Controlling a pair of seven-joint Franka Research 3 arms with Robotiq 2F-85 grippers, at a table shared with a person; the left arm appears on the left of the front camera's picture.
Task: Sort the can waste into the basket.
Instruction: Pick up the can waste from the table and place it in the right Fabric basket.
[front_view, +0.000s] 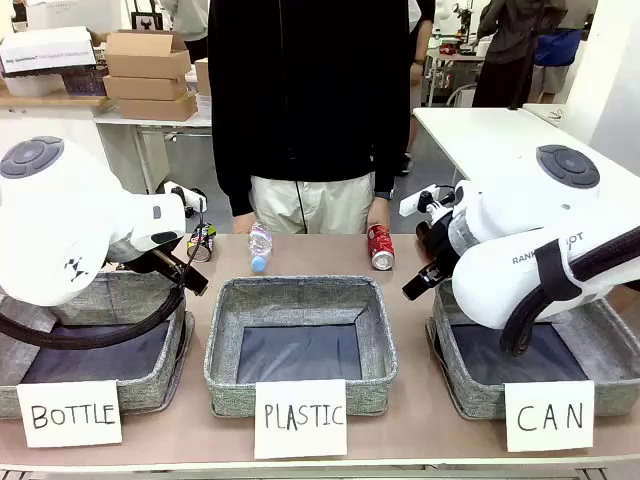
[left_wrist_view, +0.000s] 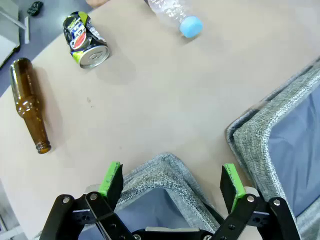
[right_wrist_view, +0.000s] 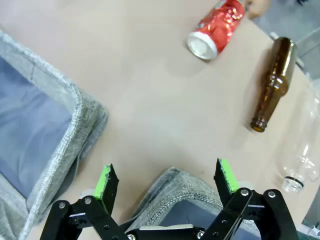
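The red can (front_view: 381, 247) lies on its side at the table's far edge, and in the right wrist view the red can (right_wrist_view: 216, 27) has a person's fingertips (right_wrist_view: 255, 6) at its far end. The black can (front_view: 201, 241) lies far left, with its silver end showing on the black can (left_wrist_view: 86, 39) in the left wrist view. The CAN basket (front_view: 452, 368) stands front right. My right gripper (right_wrist_view: 165, 180) hangs open over that basket's corner (right_wrist_view: 187, 192). My left gripper (left_wrist_view: 171, 182) is open above the BOTTLE basket's corner (left_wrist_view: 165, 170). Both hold nothing.
A clear bottle with a blue cap (front_view: 260, 247) lies between the cans. Brown glass bottles lie at the far left (left_wrist_view: 31, 104) and far right (right_wrist_view: 272, 82), the latter beside another clear bottle (right_wrist_view: 300, 150). The PLASTIC basket (front_view: 222, 340) sits in the middle. A person stands at the far side.
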